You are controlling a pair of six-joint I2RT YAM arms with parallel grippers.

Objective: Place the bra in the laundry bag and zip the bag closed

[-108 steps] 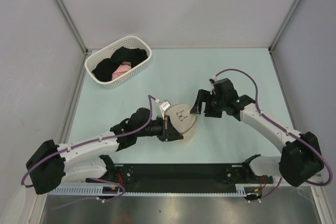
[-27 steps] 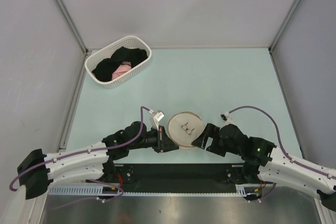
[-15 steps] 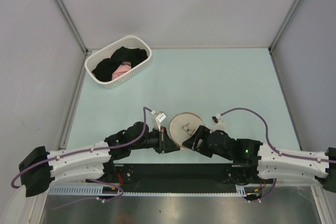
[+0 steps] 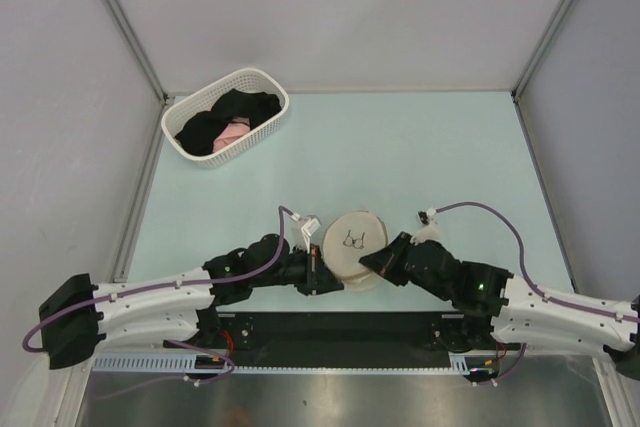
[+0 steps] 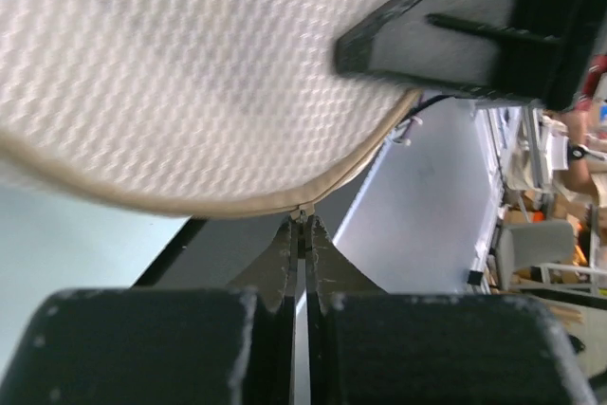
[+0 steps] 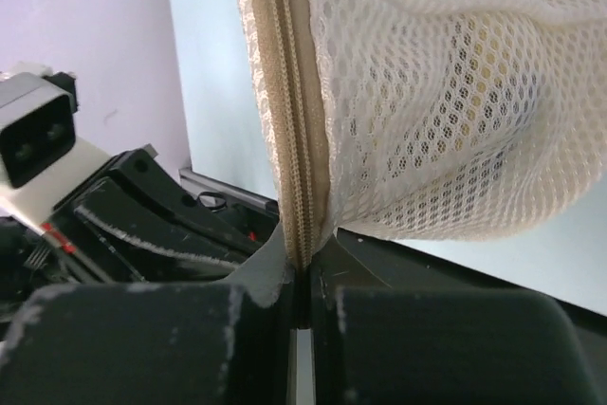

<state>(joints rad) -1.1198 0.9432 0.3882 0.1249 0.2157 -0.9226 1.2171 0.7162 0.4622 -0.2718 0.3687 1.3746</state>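
Observation:
The laundry bag (image 4: 354,244), a round cream mesh pod with a small dark bra icon, sits near the table's front edge between both arms. My left gripper (image 4: 325,273) is at its left rim; in the left wrist view the left gripper (image 5: 302,225) is shut on the small zipper pull under the mesh (image 5: 209,92). My right gripper (image 4: 368,261) is at the bag's right rim; in the right wrist view the right gripper (image 6: 303,263) is shut on the beige zipper seam (image 6: 296,139). The bra is hidden inside the bag; only a yellow tint (image 6: 474,59) shows through the mesh.
A white slotted basket (image 4: 252,72) with black and pink garments stands at the back left. A black rail (image 4: 340,332) runs along the near edge just in front of the bag. The enclosure's grey walls stand close on both sides.
My right gripper moved in to the bag's right rim and went from open to shut on the zipper seam. The bag shifted slightly. The left gripper stayed shut at the pull.

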